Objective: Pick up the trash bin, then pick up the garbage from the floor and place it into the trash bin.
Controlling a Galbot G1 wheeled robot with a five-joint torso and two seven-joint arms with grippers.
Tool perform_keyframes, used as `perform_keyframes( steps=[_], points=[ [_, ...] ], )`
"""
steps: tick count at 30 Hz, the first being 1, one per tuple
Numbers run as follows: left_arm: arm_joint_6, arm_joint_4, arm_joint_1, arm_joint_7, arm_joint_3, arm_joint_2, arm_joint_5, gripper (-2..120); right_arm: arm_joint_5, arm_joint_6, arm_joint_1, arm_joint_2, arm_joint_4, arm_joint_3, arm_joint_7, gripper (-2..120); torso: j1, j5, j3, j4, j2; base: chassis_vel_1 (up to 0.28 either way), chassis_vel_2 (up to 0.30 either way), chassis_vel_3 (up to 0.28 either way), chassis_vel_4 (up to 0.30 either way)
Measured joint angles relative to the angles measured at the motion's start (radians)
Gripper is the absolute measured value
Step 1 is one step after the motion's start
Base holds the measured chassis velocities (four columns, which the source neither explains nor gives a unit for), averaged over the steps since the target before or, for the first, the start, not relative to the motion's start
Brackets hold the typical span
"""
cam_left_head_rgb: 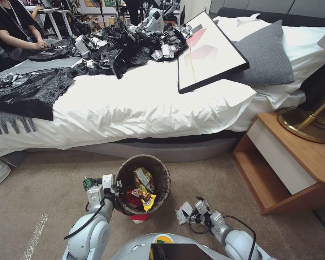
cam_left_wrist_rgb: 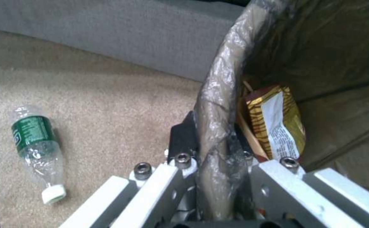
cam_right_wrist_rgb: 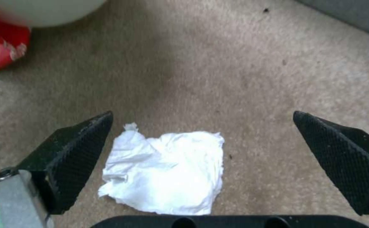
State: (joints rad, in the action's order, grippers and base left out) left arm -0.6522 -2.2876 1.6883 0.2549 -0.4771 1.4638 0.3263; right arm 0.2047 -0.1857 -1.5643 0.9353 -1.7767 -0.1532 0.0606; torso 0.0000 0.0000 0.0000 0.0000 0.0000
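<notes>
I see the trash bin upright on the carpet near the bed's long edge, mouth up, its glossy liner holding crinkled snack wrappers. My left gripper is clamped on its rim. Beside it a clear green-labelled bottle lies flat, long axis toward the bed, cap pointing away. My right gripper hovers spread wide over a crumpled white tissue. A red cup lies by the bin's base.
</notes>
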Motion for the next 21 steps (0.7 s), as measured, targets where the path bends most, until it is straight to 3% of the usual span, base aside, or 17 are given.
perform_keyframes(
  steps=[21],
  points=[
    [0.0,0.01,-0.005,-0.001,-0.001,0.005,-0.003,3,-0.015,0.003,0.107,0.062,0.191,0.09,-0.004,100,0.0,0.0,0.0,0.0,0.0,0.0,0.0,0.0,0.0]
  ],
)
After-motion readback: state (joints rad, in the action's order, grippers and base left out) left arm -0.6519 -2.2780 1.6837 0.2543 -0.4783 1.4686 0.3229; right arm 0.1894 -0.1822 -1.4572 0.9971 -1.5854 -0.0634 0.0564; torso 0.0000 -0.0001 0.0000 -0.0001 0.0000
